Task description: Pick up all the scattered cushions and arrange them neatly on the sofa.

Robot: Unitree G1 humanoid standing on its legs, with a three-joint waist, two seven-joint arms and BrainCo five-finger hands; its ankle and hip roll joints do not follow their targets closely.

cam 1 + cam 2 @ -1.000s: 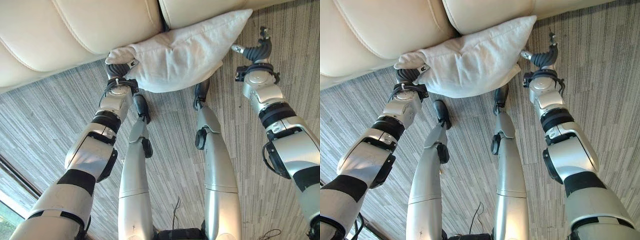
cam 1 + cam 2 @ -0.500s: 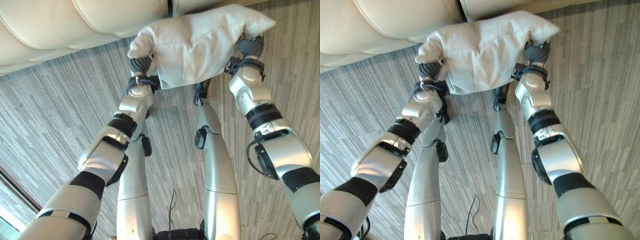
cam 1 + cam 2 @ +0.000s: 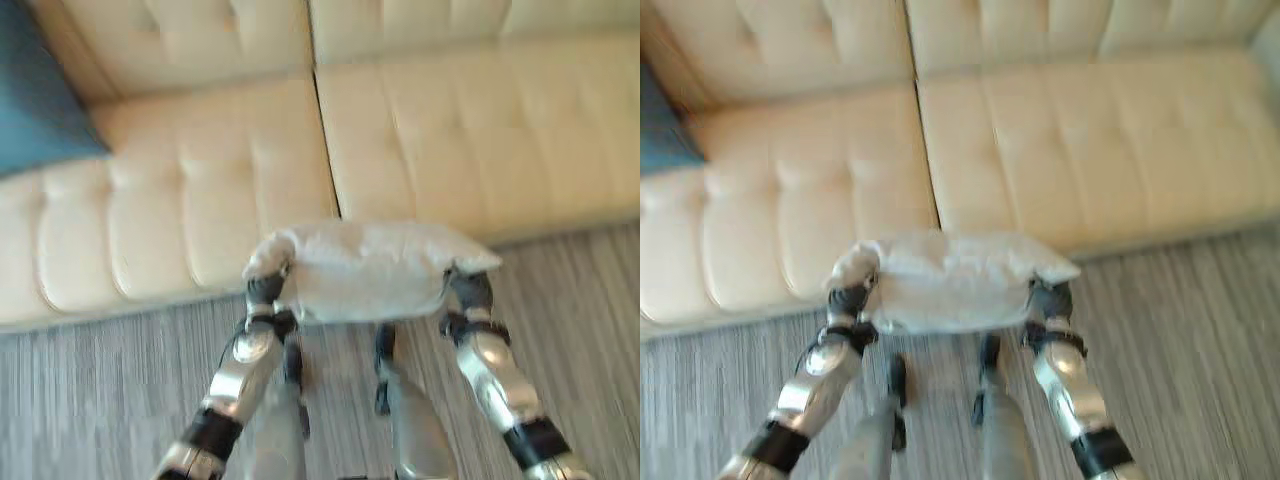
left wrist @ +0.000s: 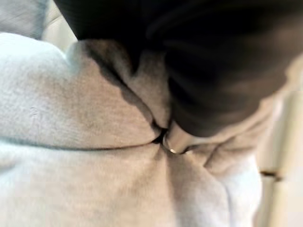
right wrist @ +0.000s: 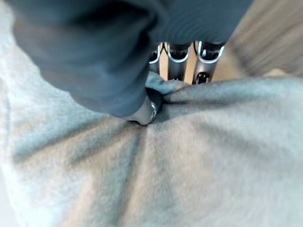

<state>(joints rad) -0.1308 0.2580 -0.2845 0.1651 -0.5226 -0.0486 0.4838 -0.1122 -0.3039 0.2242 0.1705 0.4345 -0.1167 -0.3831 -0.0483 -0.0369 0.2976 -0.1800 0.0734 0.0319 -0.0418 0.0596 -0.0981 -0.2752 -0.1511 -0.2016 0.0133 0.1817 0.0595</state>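
A pale grey cushion [image 3: 365, 270] hangs lengthwise between my two hands, just in front of the cream sofa [image 3: 450, 130] and above the floor. My left hand [image 3: 264, 290] pinches its left end, the thumb [image 4: 177, 139] dug into bunched cloth. At the other end my right hand [image 3: 468, 290] has its thumb [image 5: 142, 113] pressed into the fabric and its fingers [image 5: 177, 59] behind the cushion's edge. The cushion [image 3: 950, 280] sags a little in the middle. A blue cushion [image 3: 40, 110] leans at the sofa's far left.
The sofa's two seat pads meet at a seam [image 3: 325, 150] straight ahead, with tufted backrests behind. Grey striped carpet [image 3: 90, 400] lies below the sofa's front edge.
The camera has tilted up, bringing the sofa seat and blue cushion into view. Both hands have lifted the grey cushion off the floor and hold it level before the sofa.
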